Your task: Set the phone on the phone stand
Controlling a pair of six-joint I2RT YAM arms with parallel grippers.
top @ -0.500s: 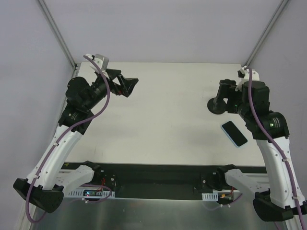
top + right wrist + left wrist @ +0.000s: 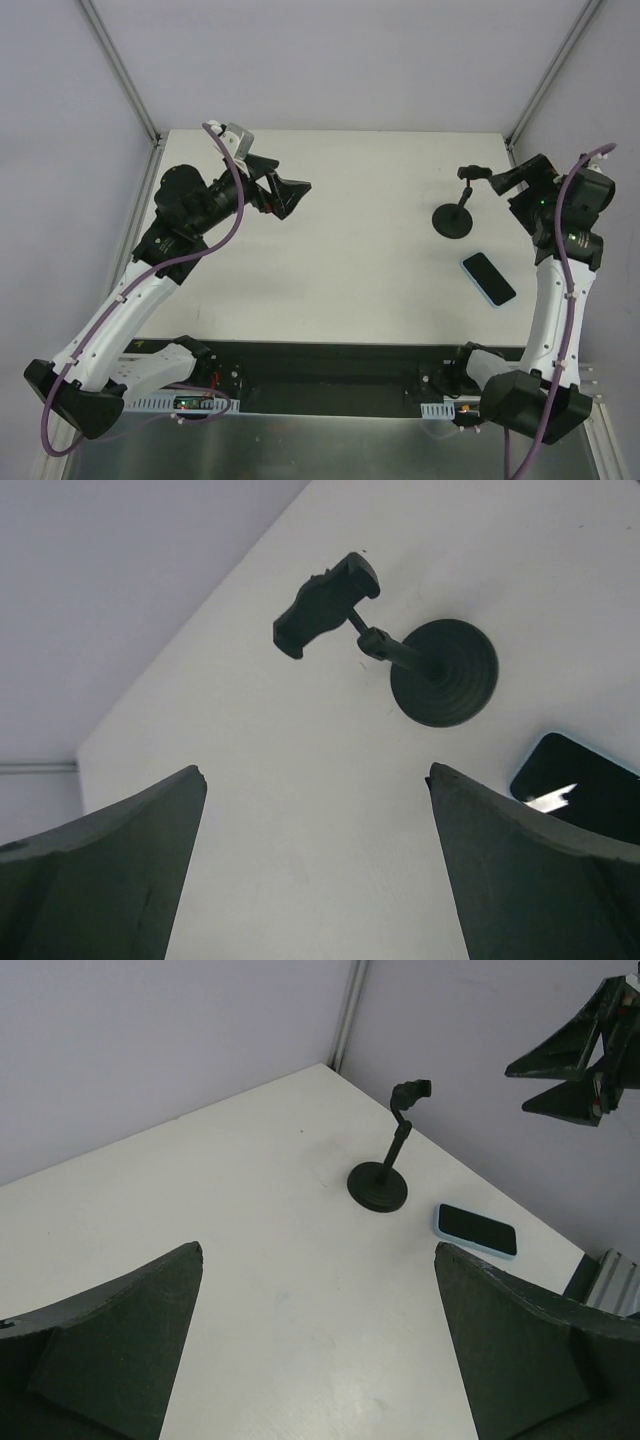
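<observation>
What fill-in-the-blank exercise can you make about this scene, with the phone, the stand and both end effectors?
1. The phone has a light ___ rim.
2. It lies on the table, on the robot's ___ side.
3. The phone stand holds ___ in its clamp.
4. The left end effector and the right end effector are both ___.

Missing words: blue; right; nothing; open.

left arm (image 2: 125, 305): climbs from its base at lower left, elbow bent, forearm angled right
left hand (image 2: 290, 194): points right, jaws spread wide, nothing between them
right arm (image 2: 553, 305): rises almost straight up from its base at lower right, wrist turned left
right hand (image 2: 505, 180): points left, jaws wide apart, holding nothing
hands: well apart, roughly facing each other, both at similar depth
</observation>
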